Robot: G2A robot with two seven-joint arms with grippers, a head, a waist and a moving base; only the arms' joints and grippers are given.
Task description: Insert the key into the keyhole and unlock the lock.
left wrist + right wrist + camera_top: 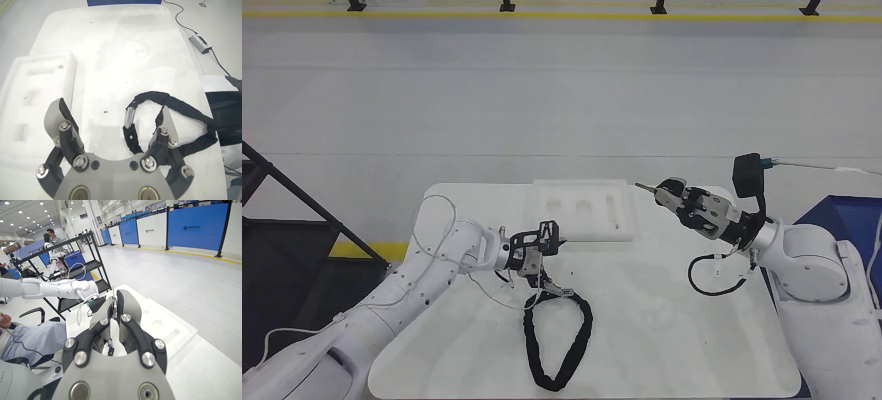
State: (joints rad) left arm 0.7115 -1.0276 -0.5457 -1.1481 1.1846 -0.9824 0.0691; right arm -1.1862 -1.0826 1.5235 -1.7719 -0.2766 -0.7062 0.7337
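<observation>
Chrome barrel: the lock cylinder (pixel 130 117) lies flat just in front of the foam tray (pixel 587 232), long axis roughly along the tray's near edge — keyhole face unclear.
My left pincer (pixel 113 109): fingers spread, still well above the cylinder's level, gripping nothing.
My right pincer (pixel 114 298): clamped on the key (pixel 644 186), raised beside the tray's right end, tip pointing over the tray.
Risk: unheld, the cylinder could skid when the key pushes — or the thin key twist in my pads.

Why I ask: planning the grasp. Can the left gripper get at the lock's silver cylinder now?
Probably yes: the left gripper is open, and the silver cylinder lies uncovered on the table, lower than its fingers, with nothing in the way.
</observation>
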